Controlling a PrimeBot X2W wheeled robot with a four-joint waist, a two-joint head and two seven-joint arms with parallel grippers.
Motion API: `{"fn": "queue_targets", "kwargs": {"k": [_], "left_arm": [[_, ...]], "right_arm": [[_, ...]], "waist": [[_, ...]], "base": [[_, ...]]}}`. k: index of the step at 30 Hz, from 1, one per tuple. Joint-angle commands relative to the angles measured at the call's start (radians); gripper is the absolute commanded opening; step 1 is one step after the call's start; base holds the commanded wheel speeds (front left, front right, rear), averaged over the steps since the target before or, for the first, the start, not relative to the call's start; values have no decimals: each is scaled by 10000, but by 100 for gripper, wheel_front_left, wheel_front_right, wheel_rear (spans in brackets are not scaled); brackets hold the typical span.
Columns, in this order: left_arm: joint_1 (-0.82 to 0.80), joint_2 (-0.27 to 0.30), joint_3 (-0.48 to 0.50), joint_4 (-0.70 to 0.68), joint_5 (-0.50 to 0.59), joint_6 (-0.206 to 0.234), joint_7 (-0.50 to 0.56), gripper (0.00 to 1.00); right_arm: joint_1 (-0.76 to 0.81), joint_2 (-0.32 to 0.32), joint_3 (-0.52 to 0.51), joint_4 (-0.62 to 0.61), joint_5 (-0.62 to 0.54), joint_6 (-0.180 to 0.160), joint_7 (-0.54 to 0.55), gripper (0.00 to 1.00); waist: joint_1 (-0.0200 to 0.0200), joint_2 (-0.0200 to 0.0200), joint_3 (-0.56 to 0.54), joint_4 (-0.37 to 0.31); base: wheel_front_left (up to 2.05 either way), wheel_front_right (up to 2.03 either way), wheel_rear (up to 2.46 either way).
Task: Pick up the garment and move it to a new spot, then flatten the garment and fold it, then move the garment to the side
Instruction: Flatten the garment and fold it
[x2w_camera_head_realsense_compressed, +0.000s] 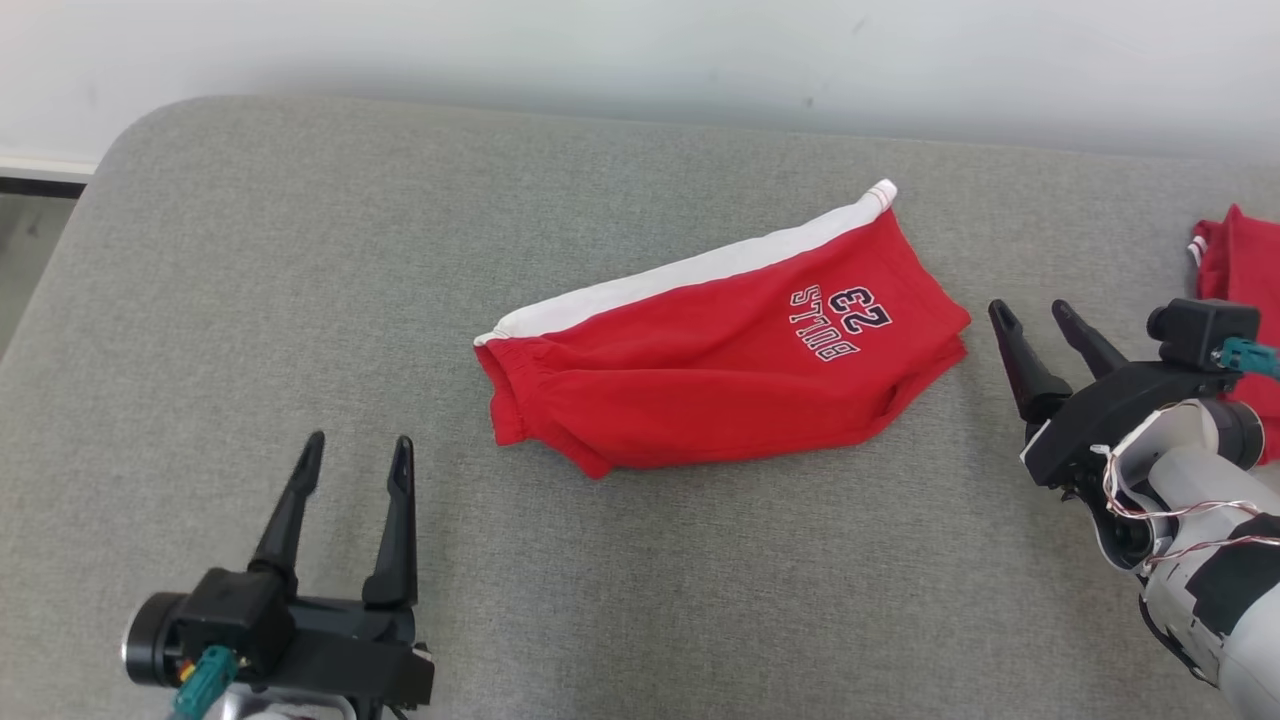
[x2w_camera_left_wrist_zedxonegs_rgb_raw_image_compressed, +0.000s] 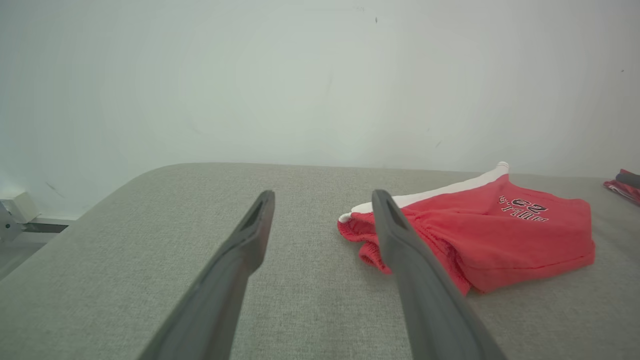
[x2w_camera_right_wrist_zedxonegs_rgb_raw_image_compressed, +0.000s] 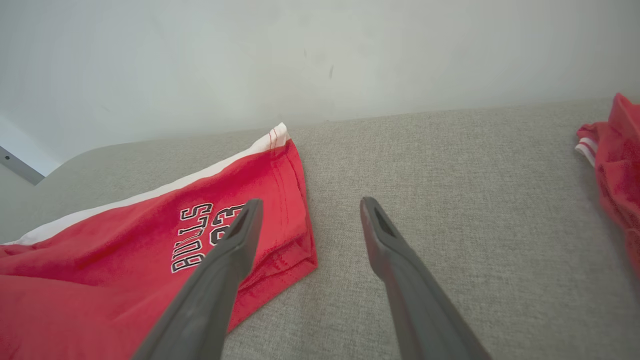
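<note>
Red shorts (x2w_camera_head_realsense_compressed: 720, 370) lie folded in the middle of the grey cushion (x2w_camera_head_realsense_compressed: 250, 300), touching neither gripper. Your left gripper (x2w_camera_head_realsense_compressed: 360, 440) hangs near the waistband end, jaws spread and empty. Your right gripper (x2w_camera_head_realsense_compressed: 1028, 306) sits just beside the leg hem, jaws likewise spread. Another red garment (x2w_camera_head_realsense_compressed: 1240, 290) lies at the far right.

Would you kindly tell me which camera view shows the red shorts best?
The head view: the red shorts lie whole and unobstructed. In the left wrist view a finger hides part; the right wrist view crops the waistband end.
</note>
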Motion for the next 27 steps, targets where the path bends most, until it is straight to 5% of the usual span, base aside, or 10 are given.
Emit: {"fn": "queue_targets", "kwargs": {"k": [1,11,26,27], "left_arm": [[185,-228,204,-10,173,-133,-23,100],[54,-1094,1095,78,915,-864,-23,100],[-27,-1402,1255,324,1053,-1045,-23,100],[-1,-1405,1277,340,1068,-1043,-23,100]], "right_arm": [[90,61,-131,34,-188,7,-43,100],[-488,699,-193,1183,-773,7,47,100],[-612,1512,238,2981,-698,7,858,100],[-554,1536,268,2974,-657,7,907,59]], "waist": [[1,1,36,70],[1,1,348,573],[1,1,575,1015],[1,1,542,1008]], "base": [[0,0,0],[0,0,0],[0,0,0],[0,0,0]]}}
